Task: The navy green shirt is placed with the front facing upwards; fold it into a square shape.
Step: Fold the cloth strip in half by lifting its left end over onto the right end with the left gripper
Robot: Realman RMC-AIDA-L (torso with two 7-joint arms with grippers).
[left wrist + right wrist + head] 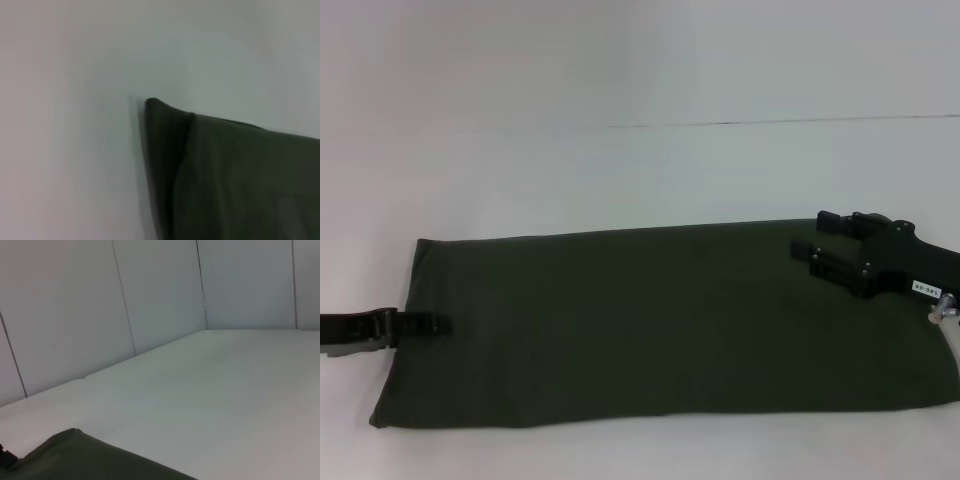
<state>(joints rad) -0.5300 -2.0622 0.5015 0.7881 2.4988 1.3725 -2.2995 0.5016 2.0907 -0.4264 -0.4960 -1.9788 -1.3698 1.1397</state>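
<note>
- White table point(620, 80) filled the whole scene, with a thin dark seam line running across its far part, and pale wall panels point(150, 290) stood behind it in the right wrist view
- On this table the navy green shirt point(660, 320) lay flat as a long band, stretched from the robot's left side to its right side, with only plain green cloth facing up and no lettering visible
- Its left end was straight and a little slanted, and the right end reached the edge of the head view
- In the left wrist view one corner of the shirt point(200, 165) showed a folded layer on top of another layer, lying on the white surface
- In the right wrist view only a small rounded corner of the shirt point(85, 455) was seen low against the table
- Left gripper point(442, 325) was low at the left end of the shirt, its fingers apart, with the tip over the cloth edge; I could not tell if cloth was between them
- Right gripper point(812, 238) was above the far right part of the shirt, and its two black fingers point(830, 220) were apart, pointing to the left, with nothing between them
</note>
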